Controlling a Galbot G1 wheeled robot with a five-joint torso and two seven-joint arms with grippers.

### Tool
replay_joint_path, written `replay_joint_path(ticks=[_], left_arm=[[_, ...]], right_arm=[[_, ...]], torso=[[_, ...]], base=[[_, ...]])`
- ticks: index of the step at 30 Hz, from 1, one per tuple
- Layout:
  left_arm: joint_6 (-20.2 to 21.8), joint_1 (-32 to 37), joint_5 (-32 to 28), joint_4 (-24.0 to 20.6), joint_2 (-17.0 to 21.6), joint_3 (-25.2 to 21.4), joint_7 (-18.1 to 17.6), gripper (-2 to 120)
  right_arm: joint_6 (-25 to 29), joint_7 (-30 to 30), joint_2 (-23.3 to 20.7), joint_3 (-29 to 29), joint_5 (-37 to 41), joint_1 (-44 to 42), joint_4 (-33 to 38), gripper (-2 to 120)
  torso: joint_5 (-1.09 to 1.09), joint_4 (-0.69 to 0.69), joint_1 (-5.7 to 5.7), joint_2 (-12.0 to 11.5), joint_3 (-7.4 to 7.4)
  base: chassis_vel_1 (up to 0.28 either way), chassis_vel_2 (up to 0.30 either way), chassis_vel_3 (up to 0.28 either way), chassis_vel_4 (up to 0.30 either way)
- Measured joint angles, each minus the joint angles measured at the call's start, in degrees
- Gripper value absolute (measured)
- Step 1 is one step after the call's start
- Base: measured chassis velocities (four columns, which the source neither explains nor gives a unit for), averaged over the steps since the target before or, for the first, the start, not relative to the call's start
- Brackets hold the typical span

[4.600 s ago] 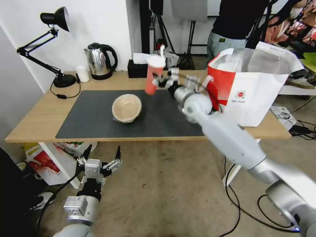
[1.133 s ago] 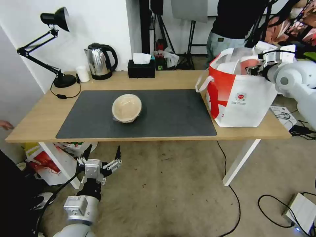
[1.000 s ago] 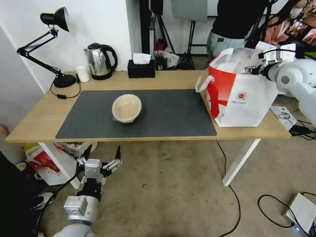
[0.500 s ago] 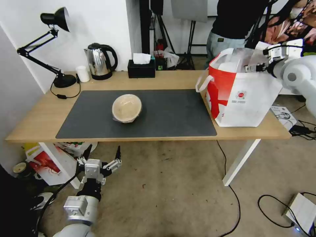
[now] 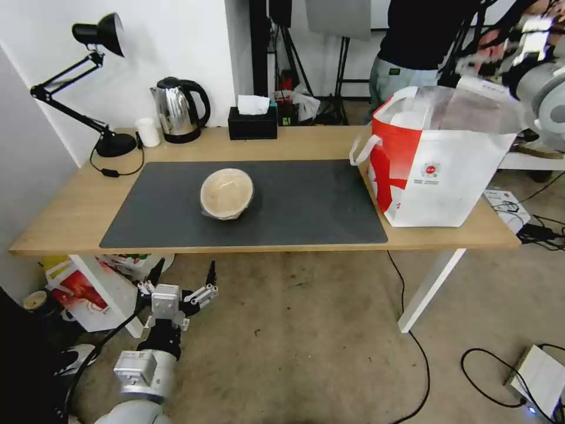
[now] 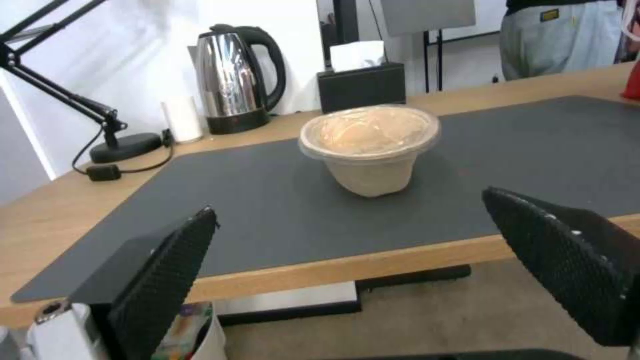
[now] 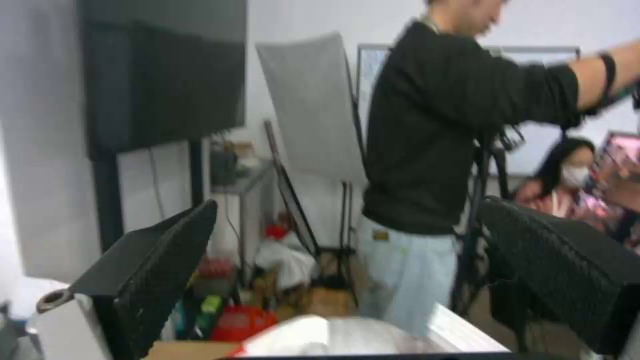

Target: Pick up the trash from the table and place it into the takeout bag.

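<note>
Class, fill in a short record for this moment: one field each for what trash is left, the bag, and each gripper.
trash left: tan lidded bowl, upright on the dark mat
takeout bag: standing at the table's right end
right gripper: raised above the bag, fingers apart, empty
left gripper: low, before the table's front edge, open

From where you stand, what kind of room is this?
Probably an office or lab corner staged as a desk: a light-wood table with desk lamp and kettle, and stands and a screen panel behind.
</note>
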Motion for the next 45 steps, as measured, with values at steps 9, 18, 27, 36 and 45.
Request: replay_joint_path(ticks=[9,18,27,36,45], left_arm=[[0.0,0.0,0.0,0.0,0.0,0.0,0.0,100],[0.0,0.0,0.0,0.0,0.0,0.0,0.0,100],[0.0,0.0,0.0,0.0,0.0,0.0,0.0,100],[0.0,0.0,0.0,0.0,0.0,0.0,0.0,100],[0.0,0.0,0.0,0.0,0.0,0.0,0.0,100]], right_arm=[[5.7,1.0,2.5,2.5,-0.4,-7.3,8.2,100],[8.2,3.1,7.1,7.7,-5.6,-21.9,18.4,100],[13.3,0.7,15.1,12.5,-17.9,-40.1,29.6,100],[19.5,-4.8,25.1,13.8,-32.5,-53.9,35.0,100],[26.3,-8.6,28.9,13.2,-39.4,-59.6,34.3,100]], torso=[[-0.01,0.01,0.0,0.0,0.0],[0.0,0.0,-0.01,0.0,0.0],[0.0,0.0,0.0,0.0,0.0],[-0.01,0.0,-0.01,0.0,-0.01],[-0.02,0.01,-0.01,0.0,0.0]], base=[[0.0,0.0,0.0,0.0],[0.0,0.0,0.0,0.0],[0.0,0.0,0.0,0.0],[0.0,0.0,0.0,0.0],[0.0,0.0,0.0,0.0]])
